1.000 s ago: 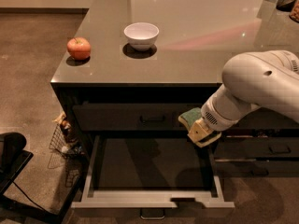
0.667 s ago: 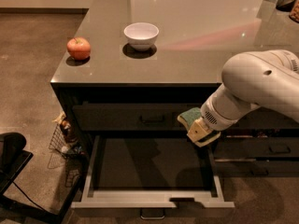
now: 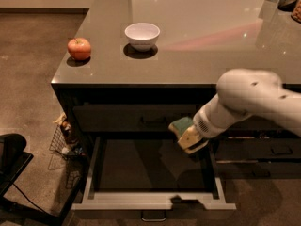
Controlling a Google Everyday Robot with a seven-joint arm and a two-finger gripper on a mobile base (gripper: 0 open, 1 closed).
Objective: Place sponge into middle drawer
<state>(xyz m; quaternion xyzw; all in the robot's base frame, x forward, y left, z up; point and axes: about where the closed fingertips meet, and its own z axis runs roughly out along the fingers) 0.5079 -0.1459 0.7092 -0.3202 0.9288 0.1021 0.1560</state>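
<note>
Sponge (image 3: pixel 184 128) held in jaws, above open middle drawer (image 3: pixel 153 200), right side

White robot arm (image 3: pixel 254 102) reaches in from right, across dark cabinet front. Two-finger gripper (image 3: pixel 192 138) at arm tip, above right rear of open drawer, clamped on small rectangular sponge (image 3: pixel 184 126): dark green scrub top, pale yellow foam body, tilted. Wide shallow middle drawer (image 3: pixel 155 200), dark inside, pale grey sides and front, pulled out; small silvery bar handle (image 3: pixel 154 216) on front. On glossy grey countertop (image 3: pixel 211 51): round white bowl (image 3: pixel 142 35); red apple (image 3: pixel 79 49) to its left, apart.
</note>
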